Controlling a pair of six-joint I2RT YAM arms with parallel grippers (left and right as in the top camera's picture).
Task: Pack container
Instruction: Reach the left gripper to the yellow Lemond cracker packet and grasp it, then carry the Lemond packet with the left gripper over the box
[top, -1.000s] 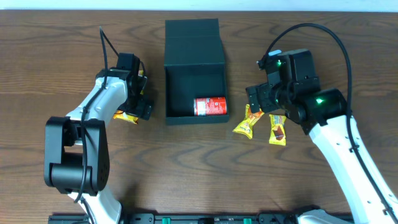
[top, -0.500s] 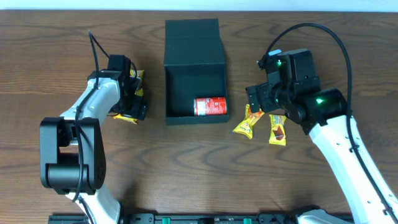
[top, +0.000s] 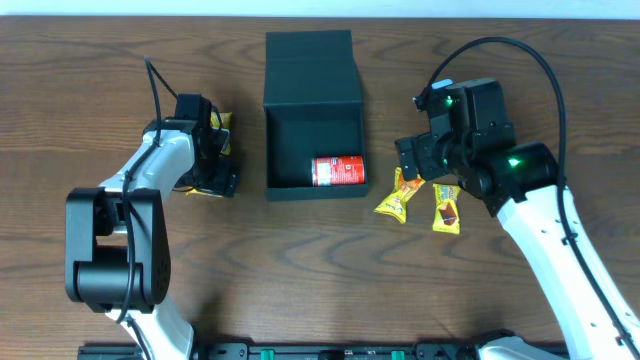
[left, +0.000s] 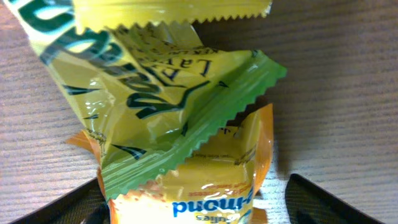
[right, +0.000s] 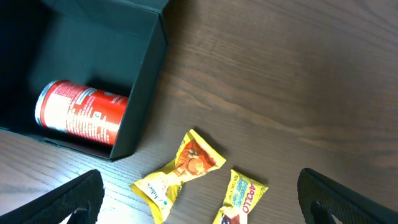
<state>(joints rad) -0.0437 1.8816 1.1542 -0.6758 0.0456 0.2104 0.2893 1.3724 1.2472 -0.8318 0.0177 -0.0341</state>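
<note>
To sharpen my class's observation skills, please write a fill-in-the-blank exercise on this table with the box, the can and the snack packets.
1. The container holds one can, coloured ___.
2. Near the right gripper lie ___ yellow snack packets on the table.
3. The left gripper is over green-yellow packets on the container's ___ side.
4. The container's lid stands ___.
Missing words: red; two; left; open.
</note>
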